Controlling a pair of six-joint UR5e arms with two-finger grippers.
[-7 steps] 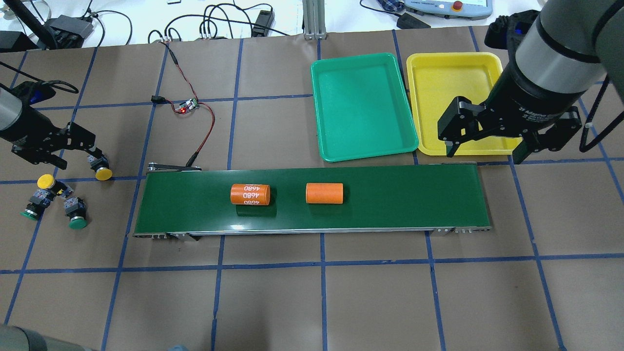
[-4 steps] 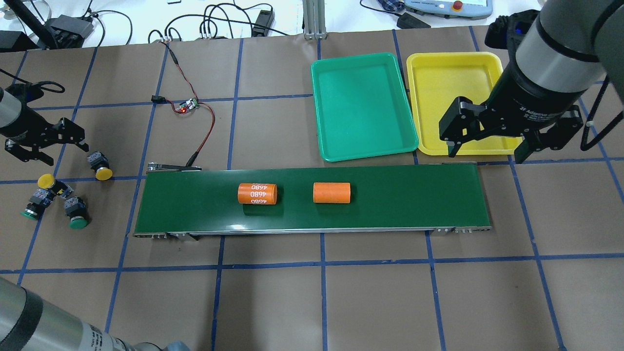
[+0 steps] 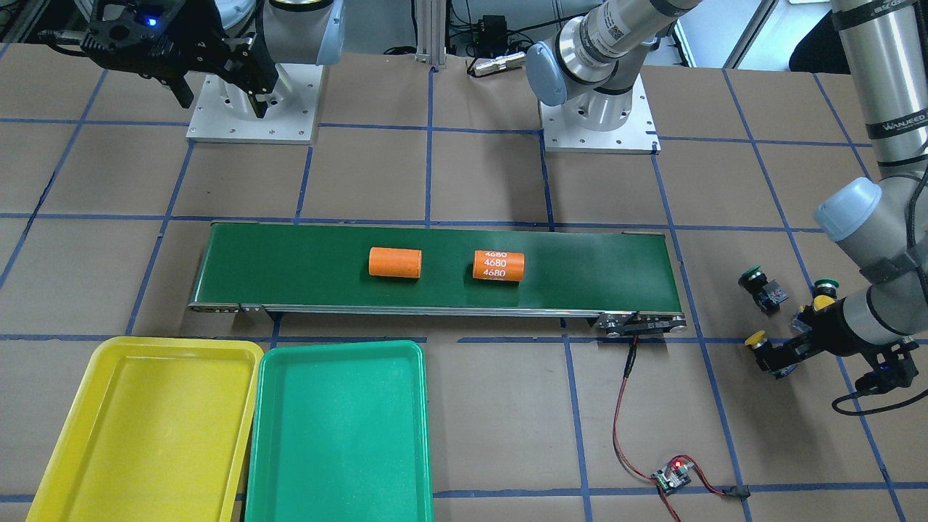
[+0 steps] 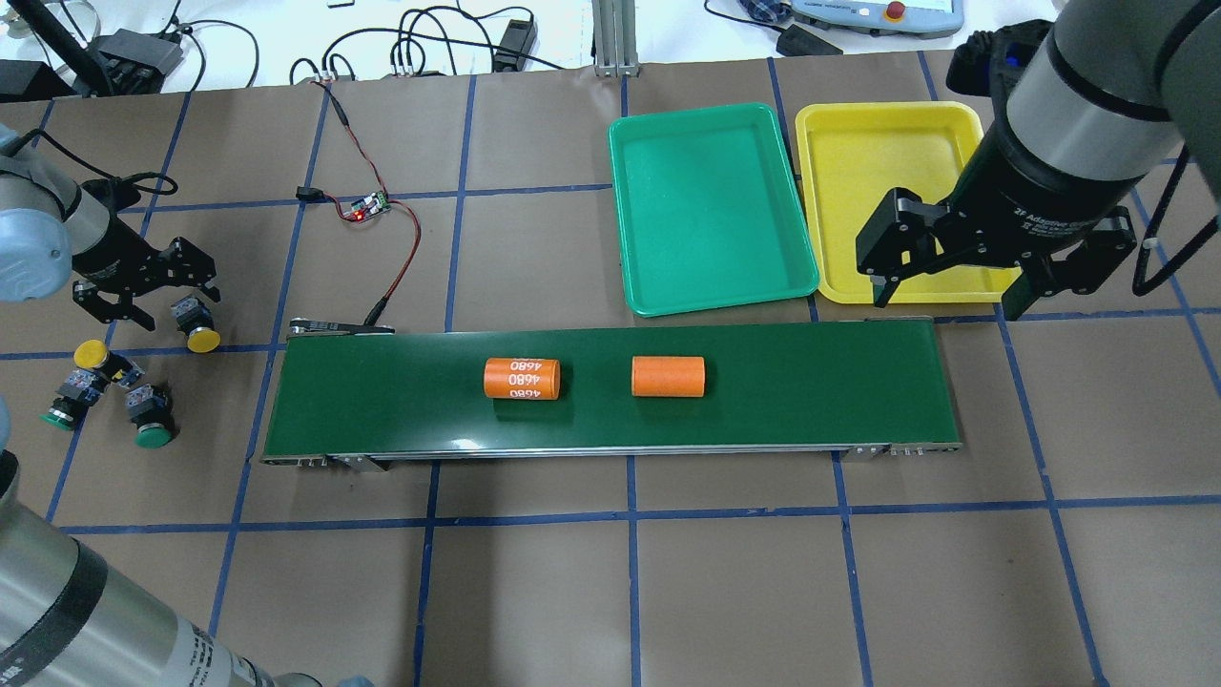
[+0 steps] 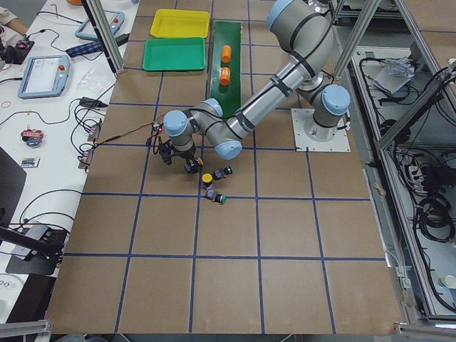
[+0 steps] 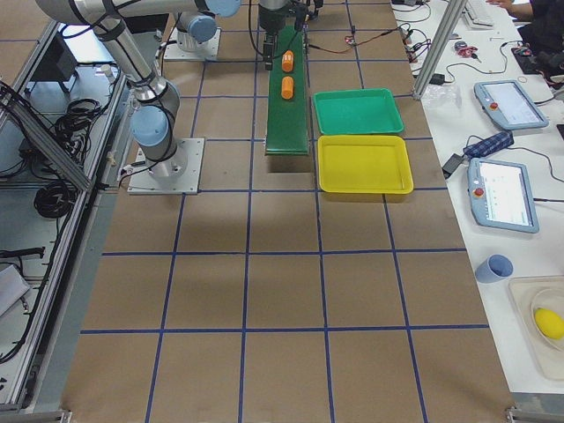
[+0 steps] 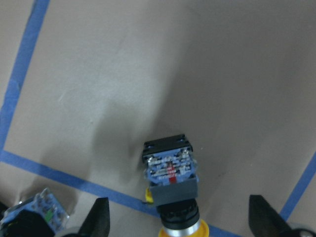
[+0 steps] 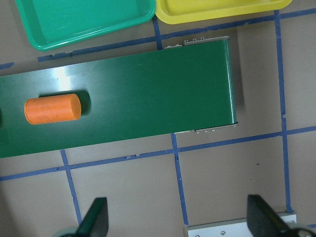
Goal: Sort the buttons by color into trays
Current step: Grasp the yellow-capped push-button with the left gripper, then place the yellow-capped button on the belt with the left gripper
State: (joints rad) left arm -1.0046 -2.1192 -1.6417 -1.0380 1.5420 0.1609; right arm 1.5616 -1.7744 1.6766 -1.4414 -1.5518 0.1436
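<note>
Left wrist view: the lower edge cuts through the yellow cap of the centred button (image 7: 170,180) and leaves only a corner of a second button (image 7: 42,215). Overhead view: the right arm (image 4: 1068,134) covers the right side of the yellow tray (image 4: 858,191). Front-facing view: the lower edge crops the green tray (image 3: 333,435).

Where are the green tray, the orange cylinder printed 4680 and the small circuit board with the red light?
green tray (image 4: 711,205): overhead view, its bare floor.
orange cylinder printed 4680 (image 4: 521,378): overhead view, its curved side.
circuit board (image 4: 368,206): overhead view, the board's middle.
</note>
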